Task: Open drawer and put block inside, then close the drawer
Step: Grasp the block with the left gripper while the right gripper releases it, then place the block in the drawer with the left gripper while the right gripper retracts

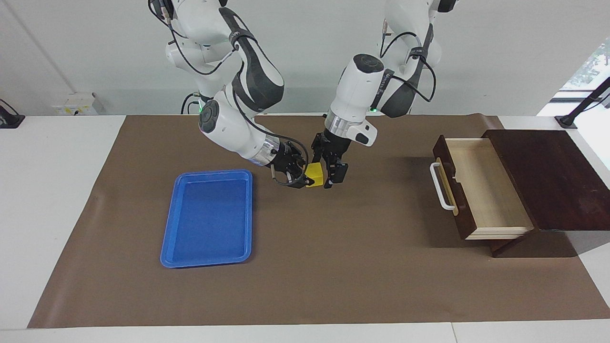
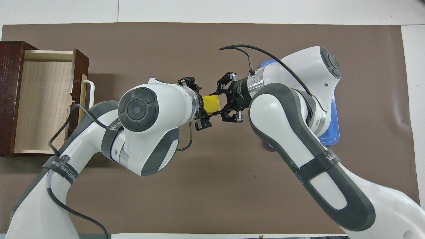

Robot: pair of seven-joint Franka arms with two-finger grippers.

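Observation:
The yellow block (image 1: 315, 174) is held in the air over the brown mat, between the blue tray and the drawer, with both grippers meeting at it. My right gripper (image 1: 304, 175) reaches in sideways and is shut on the block. My left gripper (image 1: 330, 172) comes down from above and is right against the block's other side. In the overhead view the block (image 2: 212, 103) shows between the left gripper (image 2: 203, 111) and the right gripper (image 2: 221, 104). The drawer (image 1: 481, 186) stands pulled open at the left arm's end, its pale inside bare and its white handle (image 1: 441, 186) facing the table's middle.
The dark wooden box (image 1: 548, 176) holds the drawer (image 2: 43, 103). A blue tray (image 1: 209, 216) lies bare on the mat toward the right arm's end; in the overhead view the tray (image 2: 332, 136) is mostly covered by the right arm. The brown mat (image 1: 333, 267) covers the table.

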